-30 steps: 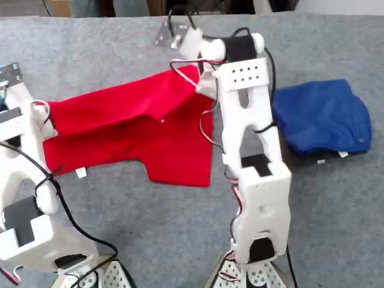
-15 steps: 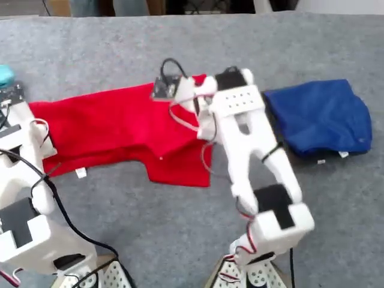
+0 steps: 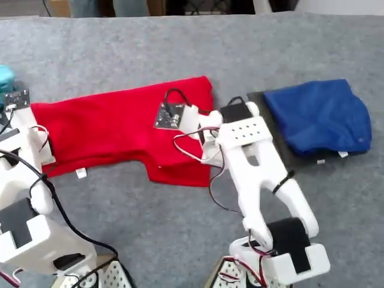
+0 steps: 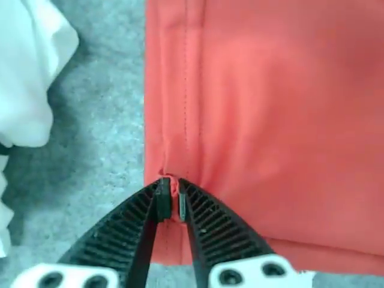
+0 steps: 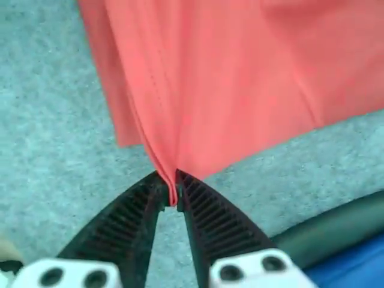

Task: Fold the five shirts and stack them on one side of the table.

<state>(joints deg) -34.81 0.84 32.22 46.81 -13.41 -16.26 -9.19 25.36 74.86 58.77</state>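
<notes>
Left gripper (image 4: 171,195): jaws closed down to a sliver, pinching the stitched hem of the red shirt (image 4: 270,108) right at its edge. A bit of hem shows between the tips. Just beside that edge is bare grey table (image 4: 102,126), then a white cloth (image 4: 30,72) lying apart from the red.

Right gripper (image 5: 171,187): jaws likewise nearly closed, nipping a gathered fold of the red shirt. The fabric fans out from the pinch in creases. Near it lie a dark cloth (image 5: 336,231) and a corner of the blue shirt (image 5: 357,270).

From the high view, the red shirt lies spread across the middle of the table, one end at the left arm (image 3: 24,174), the other under the right arm (image 3: 264,174). The blue shirt is folded, resting on the dark cloth at the right side, just beside the red shirt.
</notes>
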